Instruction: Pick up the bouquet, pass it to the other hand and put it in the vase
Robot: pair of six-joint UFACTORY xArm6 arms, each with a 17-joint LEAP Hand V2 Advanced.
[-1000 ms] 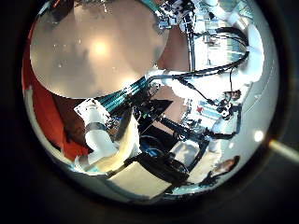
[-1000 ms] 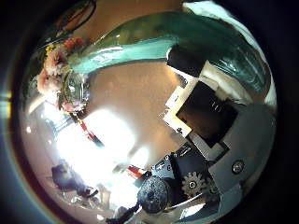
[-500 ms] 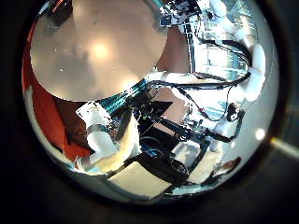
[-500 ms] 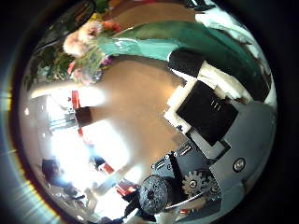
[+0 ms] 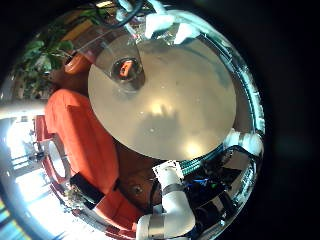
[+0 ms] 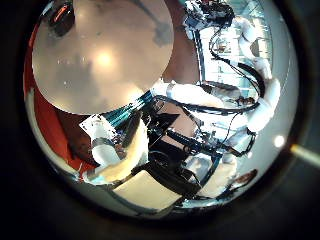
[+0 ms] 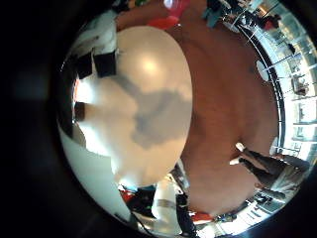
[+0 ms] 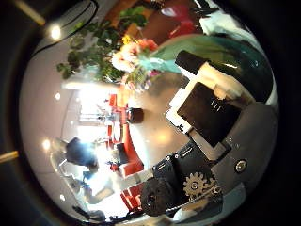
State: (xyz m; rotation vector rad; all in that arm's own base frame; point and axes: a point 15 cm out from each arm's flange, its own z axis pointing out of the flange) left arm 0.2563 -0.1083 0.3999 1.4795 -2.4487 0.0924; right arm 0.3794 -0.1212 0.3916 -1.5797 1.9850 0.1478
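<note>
Now the right robot hand (image 8: 212, 118) is clamped on the bouquet (image 8: 132, 55), raised clear of the table (image 5: 180, 100). The left robot hand's (image 6: 115, 155) state I cannot tell. The vase (image 5: 127, 72) stands on the table, its contents unclear. Since earlier, the right palm has swung from the table toward the room.

A round table (image 5: 170, 100) lies under the left hand (image 5: 175, 205). A vase (image 5: 127, 72) stands on the table near its far rim. A couch (image 5: 80, 135) sits just beside the table. The bouquet (image 8: 136, 58) is close to the right hand (image 8: 212, 122), with a leafy plant (image 8: 94, 42) behind it.
</note>
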